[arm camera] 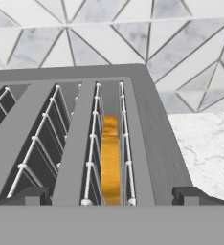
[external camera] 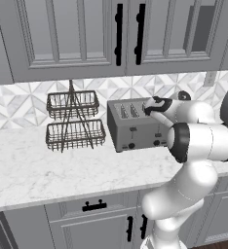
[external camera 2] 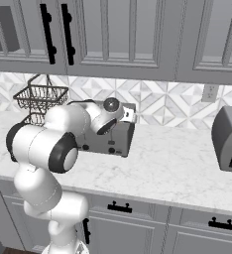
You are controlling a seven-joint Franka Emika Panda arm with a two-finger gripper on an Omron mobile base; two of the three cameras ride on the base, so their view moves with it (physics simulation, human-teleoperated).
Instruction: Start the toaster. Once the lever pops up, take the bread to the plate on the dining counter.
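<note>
Hovering over the toaster [arm camera: 80, 134], the gripper [arm camera: 111, 195] has its fingers spread wide above the bread [arm camera: 110, 160] (sunk in the rightmost slot)

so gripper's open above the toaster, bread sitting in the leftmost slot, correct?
Not quite. The gripper is open above the toaster, but the bread sits in the rightmost slot, next to the toaster's right wall. The hand view shows it.
</note>
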